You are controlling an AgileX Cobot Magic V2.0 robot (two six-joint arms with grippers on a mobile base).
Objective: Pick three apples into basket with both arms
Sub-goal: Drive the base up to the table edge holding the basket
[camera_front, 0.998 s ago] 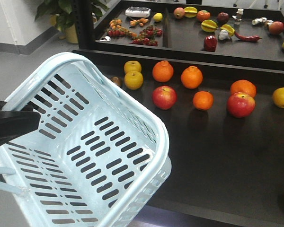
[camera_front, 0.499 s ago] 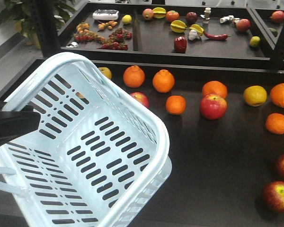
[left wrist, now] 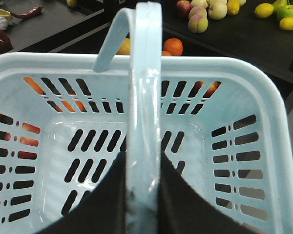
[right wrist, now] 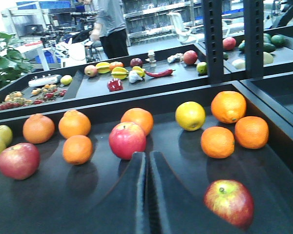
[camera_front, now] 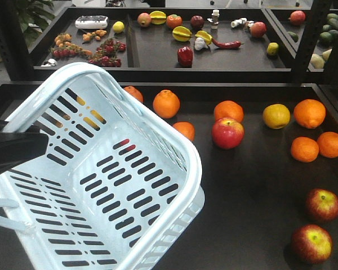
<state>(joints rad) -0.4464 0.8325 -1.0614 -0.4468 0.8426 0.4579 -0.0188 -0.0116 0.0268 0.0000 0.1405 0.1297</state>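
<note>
Between left gripper (left wrist: 144, 163) fingers: handle (left wrist: 145, 97), clenched tight; basket (left wrist: 219, 66) empty, no apple in. Right gripper (right wrist: 147, 163) pressed closed on nothing, nearest dark apple (right wrist: 229, 202) lying near, right of its fingers. Probably first pick pending; next, part fingers, shift right, lower around apple.

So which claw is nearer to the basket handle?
Left. The left claw is shut on the basket handle; the right claw is over the fruit tray, with no handle in its view.
</note>
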